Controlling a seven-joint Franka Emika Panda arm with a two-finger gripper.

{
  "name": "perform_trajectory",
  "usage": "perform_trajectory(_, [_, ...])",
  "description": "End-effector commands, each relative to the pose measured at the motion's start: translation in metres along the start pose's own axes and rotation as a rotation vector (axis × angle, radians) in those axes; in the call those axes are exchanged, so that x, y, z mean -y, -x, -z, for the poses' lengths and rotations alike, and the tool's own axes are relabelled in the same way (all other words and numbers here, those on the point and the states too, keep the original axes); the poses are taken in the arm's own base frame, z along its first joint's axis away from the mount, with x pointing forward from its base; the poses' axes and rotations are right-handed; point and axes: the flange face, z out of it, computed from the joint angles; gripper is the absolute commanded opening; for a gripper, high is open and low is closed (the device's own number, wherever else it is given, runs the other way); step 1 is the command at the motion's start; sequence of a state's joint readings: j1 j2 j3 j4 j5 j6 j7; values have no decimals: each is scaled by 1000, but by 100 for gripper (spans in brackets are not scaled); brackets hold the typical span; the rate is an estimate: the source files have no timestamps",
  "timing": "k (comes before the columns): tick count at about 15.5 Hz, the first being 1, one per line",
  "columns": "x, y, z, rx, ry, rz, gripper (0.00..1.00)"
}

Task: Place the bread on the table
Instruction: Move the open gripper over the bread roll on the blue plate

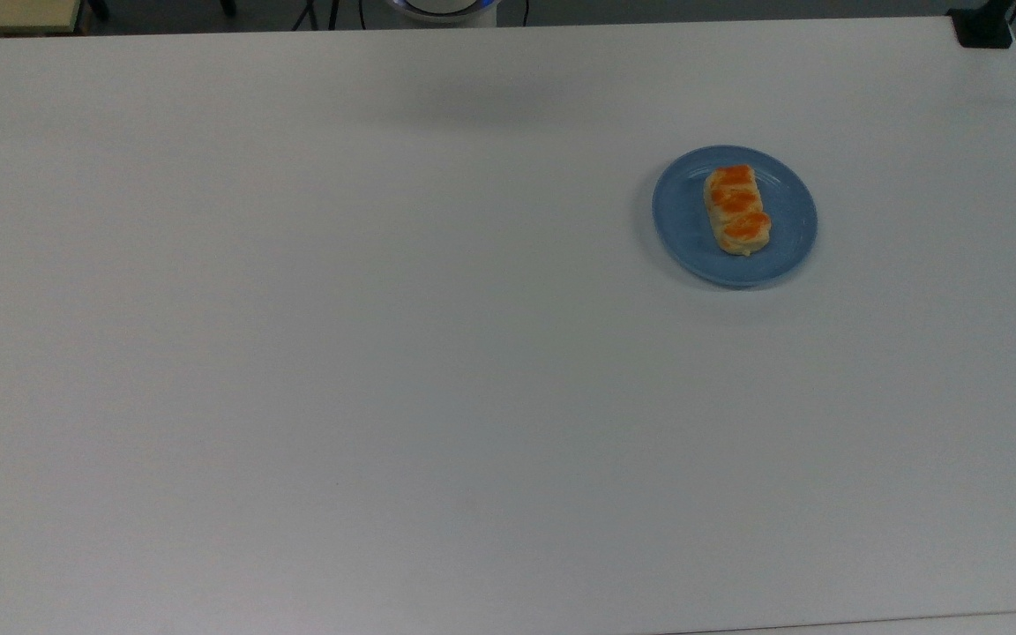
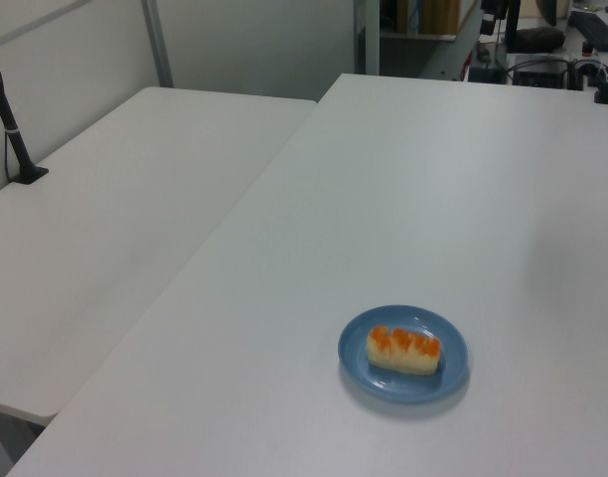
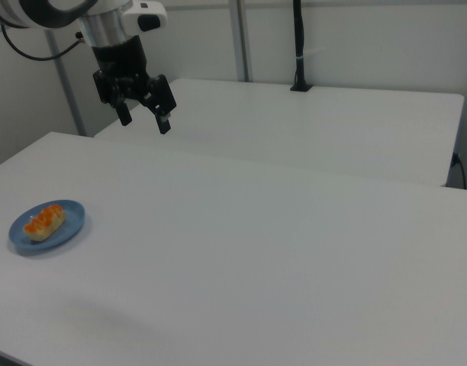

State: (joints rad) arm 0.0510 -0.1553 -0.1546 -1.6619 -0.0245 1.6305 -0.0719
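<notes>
One small oblong pale-yellow bread (image 1: 736, 210) with three glossy orange-brown bumps is lying flat in the middle of a round blue plate (image 1: 786, 238), not yet moved off it. Plate is sitting on the large plain white matte table (image 1: 384, 370), toward the top view's right and nearer the far edge than the near one.

Left view is showing the same bread (image 2: 403, 349) lengthwise across the plate (image 2: 356, 350), near the table's (image 2: 433, 179) front; a second white tabletop (image 2: 115, 229) is adjoining on the left view's left, with a black post (image 2: 8, 119) standing on it.

Right view is placing bread (image 3: 44, 220) and plate (image 3: 72, 227) at the right view's far left, and is adding the black two-finger gripper (image 3: 145, 121), hanging high above the table (image 3: 279, 252), well apart from the plate, fingers (image 3: 164, 120) spread wide and holding nothing. Behind it, the second tabletop (image 3: 333, 122) is carrying the black post (image 3: 299, 46).
</notes>
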Motion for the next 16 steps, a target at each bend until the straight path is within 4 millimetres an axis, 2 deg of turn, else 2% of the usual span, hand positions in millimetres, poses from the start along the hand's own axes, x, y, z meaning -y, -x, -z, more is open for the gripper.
perform_trajectory(1, [21, -2, -11, 50, -16, 77, 100])
perform_trajectory(5, [18, 2, -12, 79, -18, 160, 100])
perform_trajectory(11, [23, 0, -13, 68, -41, 130, 100])
perform_trajectory(13, [37, -8, -25, 81, -56, 132, 100])
perform_trajectory(16, [91, -21, -45, 83, -83, 116, 100])
